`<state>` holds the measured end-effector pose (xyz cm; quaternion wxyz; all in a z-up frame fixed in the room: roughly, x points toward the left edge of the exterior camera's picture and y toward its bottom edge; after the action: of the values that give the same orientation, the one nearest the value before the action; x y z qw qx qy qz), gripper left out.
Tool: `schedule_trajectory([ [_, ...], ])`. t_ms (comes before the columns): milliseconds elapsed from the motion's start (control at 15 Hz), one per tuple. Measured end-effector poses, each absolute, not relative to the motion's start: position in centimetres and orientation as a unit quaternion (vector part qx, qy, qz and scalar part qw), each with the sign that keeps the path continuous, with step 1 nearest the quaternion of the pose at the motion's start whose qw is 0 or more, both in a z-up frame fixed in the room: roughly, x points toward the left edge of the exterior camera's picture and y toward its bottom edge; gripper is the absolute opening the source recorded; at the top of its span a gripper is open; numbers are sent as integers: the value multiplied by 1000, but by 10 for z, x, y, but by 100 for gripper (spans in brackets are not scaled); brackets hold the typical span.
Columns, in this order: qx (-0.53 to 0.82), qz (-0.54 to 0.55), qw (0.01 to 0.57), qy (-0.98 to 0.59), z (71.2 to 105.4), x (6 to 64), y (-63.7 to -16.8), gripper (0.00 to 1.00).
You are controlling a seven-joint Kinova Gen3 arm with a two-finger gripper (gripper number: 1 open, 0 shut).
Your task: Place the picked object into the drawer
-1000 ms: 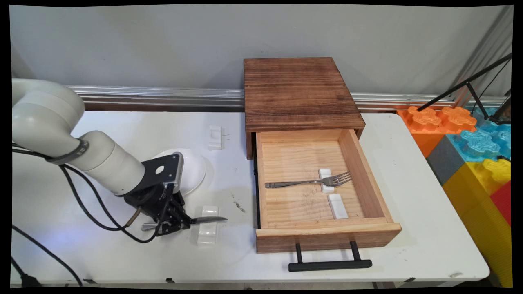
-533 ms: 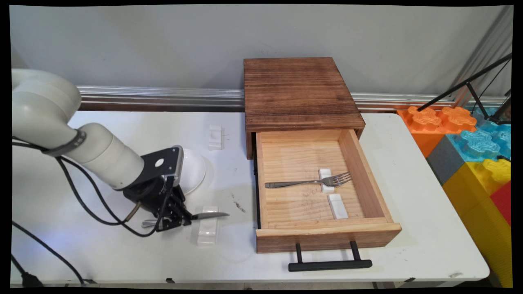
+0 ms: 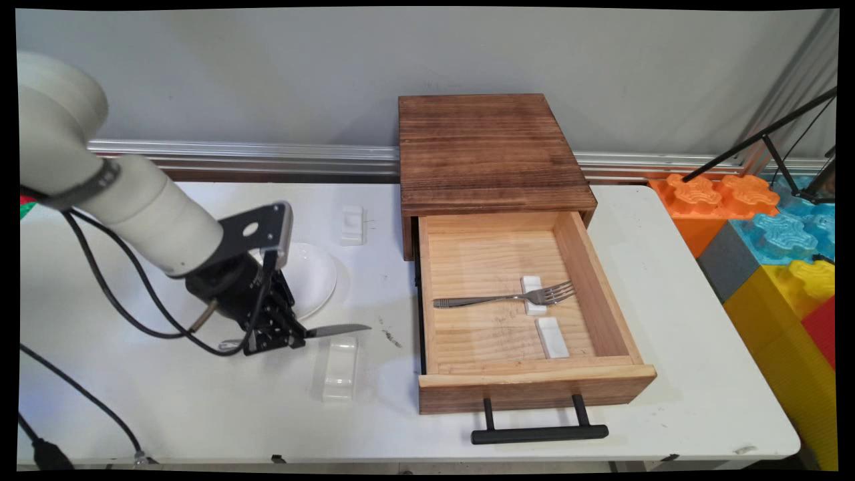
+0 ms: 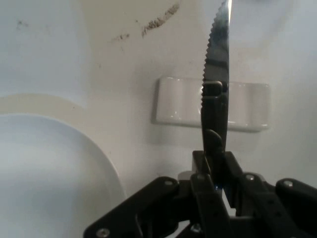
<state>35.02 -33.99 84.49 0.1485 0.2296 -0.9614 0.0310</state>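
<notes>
Gripper (image 3: 284, 337) clamped on a serrated knife (image 3: 334, 329), held level above the white cutlery rest (image 3: 340, 367), beside the plate (image 3: 314, 277); the open drawer (image 3: 528, 374) holds a fork (image 3: 501, 298).

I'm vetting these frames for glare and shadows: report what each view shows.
Main view: soft, even light; the knife held in the hand casts a faint shadow near the white rest. Hand view: glare streaks the knife blade, the plate looks washed out, and the rest shows small highlights.

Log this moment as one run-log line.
gripper: shut on knife | knife: above white rest | beside: plate | drawer: open
</notes>
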Motion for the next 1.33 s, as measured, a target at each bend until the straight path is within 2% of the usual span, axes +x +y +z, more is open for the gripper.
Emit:
schedule_trajectory([
  [667, 239, 52, 162, -956, 917, 316, -362, 0],
  [1000, 224, 59, 185, -955, 937, 283, -383, 0],
  [1333, 210, 56, 205, -954, 941, 246, -400, 0],
])
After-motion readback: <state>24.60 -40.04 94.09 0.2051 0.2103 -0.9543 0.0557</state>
